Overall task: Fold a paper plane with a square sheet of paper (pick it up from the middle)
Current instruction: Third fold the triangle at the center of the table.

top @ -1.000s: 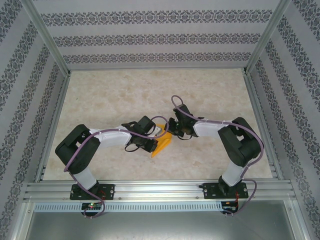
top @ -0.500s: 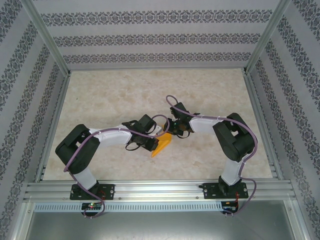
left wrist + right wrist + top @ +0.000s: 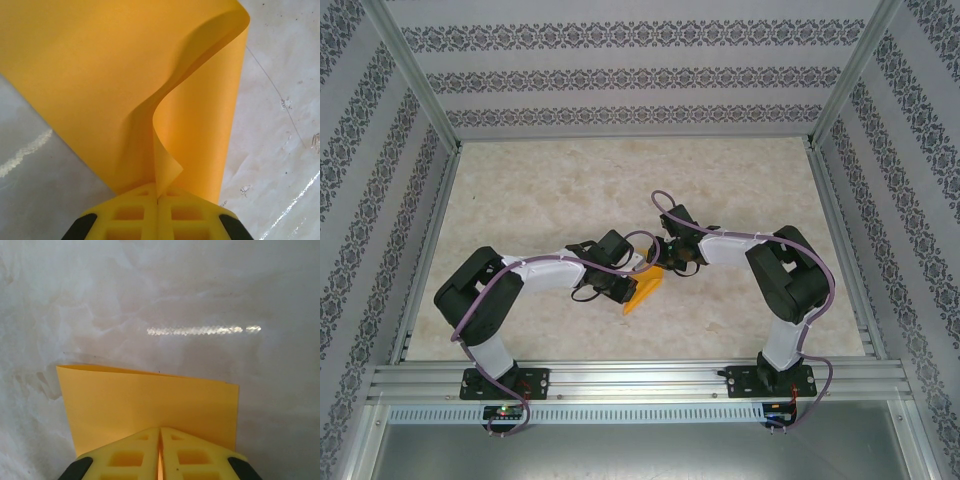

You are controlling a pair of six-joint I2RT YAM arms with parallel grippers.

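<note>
So the paper (image 3: 645, 288) is around the middle of the tabletop (image 3: 570, 190), partly folded, with one flap curling up off it. The left pincer (image 3: 158, 199) is pressed together on an edge of that raised flap, I'd guess to carry it over for a fold. The right pincer (image 3: 160, 434) is closed too, pressing down on the part that looks doubled, low to the tabletop, probably so it can't slide. No plane yet, early folds I reckon.

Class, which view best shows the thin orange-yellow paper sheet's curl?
Left wrist: there the paper sheet looms large, curling over. Right wrist shows a flat rectangular piece; top external, a small wedge between the arms.
</note>
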